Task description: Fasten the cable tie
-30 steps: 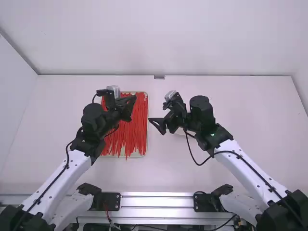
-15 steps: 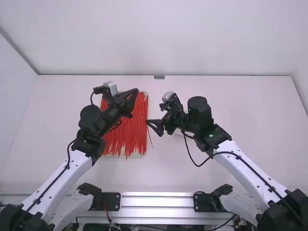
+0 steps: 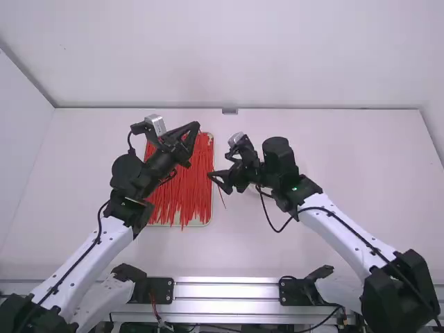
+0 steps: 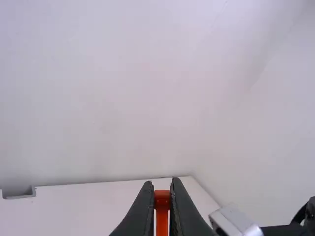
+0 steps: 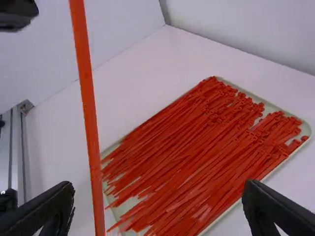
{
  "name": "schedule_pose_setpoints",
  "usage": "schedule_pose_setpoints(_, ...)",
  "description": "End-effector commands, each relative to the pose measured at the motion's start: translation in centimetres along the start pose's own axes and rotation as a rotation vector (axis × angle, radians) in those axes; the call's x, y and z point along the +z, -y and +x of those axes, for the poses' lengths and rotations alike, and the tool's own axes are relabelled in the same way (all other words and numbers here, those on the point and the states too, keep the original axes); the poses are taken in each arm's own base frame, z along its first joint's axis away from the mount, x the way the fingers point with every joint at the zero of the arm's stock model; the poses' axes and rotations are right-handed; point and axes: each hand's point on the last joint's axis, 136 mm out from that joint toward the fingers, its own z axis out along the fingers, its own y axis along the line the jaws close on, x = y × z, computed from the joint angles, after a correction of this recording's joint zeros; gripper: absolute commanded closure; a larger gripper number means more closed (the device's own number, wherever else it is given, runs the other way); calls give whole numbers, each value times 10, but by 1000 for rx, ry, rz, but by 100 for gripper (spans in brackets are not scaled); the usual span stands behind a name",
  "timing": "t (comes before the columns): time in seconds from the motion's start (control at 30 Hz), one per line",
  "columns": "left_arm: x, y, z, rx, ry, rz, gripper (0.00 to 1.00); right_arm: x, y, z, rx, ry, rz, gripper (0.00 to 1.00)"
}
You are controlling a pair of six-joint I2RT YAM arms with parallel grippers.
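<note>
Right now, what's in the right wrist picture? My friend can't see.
One orange-red plastic cable tie stands upright up close. Behind it, a heap of matching ties lies on a pale tray, framed by the right hand's open fingers.

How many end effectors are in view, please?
2: the left end effector above the tray's far end, shut on a red cable tie; the right end effector open beside the tray.

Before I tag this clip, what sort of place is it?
Probably a lab robot cell: a white table boxed in by plain white walls, two arms by an aluminium rail, and a tray of red ties.
</note>
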Motion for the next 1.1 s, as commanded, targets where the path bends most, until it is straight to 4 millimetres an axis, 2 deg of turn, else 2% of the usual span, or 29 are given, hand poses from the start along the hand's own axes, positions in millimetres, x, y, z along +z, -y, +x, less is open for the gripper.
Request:
schedule_pose_setpoints(0.0,1,2,3,-1,-8,14,99,2,-9,-12,-15,19,-51,19)
schedule_pose_setpoints(0.07,1,3,4,-1,-9,14,98,2,-8,-12,-15,20,-46,27)
schedule_pose_setpoints(0.13,1,1,3,-2,-7,6,98,2,-9,-12,-16,19,-48,37)
schedule_pose_setpoints(0.17,1,0,4,-2,-9,4,98,2,-9,-12,-20,20,-48,48)
schedule_pose_setpoints(0.2,1,0,4,-3,-9,4,98,2,-9,-12,-21,20,-49,50)
schedule_pose_setpoints(0.23,1,2,5,-4,-11,8,98,2,-9,-12,-24,20,-49,63)
schedule_pose_setpoints(0.27,1,2,5,-4,-12,8,98,2,-9,-12,-23,21,-48,68)
schedule_pose_setpoints(0.3,1,3,5,-4,-13,10,98,2,-9,-12,-23,21,-49,82)
schedule_pose_setpoints(0.33,1,3,5,-4,-12,10,98,2,-9,-12,-23,21,-49,85)
schedule_pose_setpoints(0.37,1,3,5,-4,-10,11,98,2,-9,-12,-23,21,-51,97)
schedule_pose_setpoints(0.4,1,3,4,-3,-9,12,98,2,-9,-12,-23,20,-51,100)
schedule_pose_setpoints(0.6,1,4,3,-1,-3,16,98,2,-9,-11,-21,17,-52,100)
schedule_pose_setpoints(0.63,1,4,2,0,0,17,98,2,-9,-10,-19,15,-52,94)
schedule_pose_setpoints(0.67,1,4,2,0,-1,17,98,2,-9,-10,-19,14,-51,93)
schedule_pose_setpoints(0.77,1,4,3,-1,-4,15,98,2,-9,-9,-15,9,-51,94)
schedule_pose_setpoints(0.83,1,3,4,-2,-6,14,98,2,-9,-8,-15,5,-51,99)
schedule_pose_setpoints(1.0,1,4,4,-2,-9,17,98,2,-9,-7,-13,2,-51,100)
schedule_pose_setpoints(1.07,1,3,6,-4,-14,12,98,2,-9,-8,-14,4,-51,84)
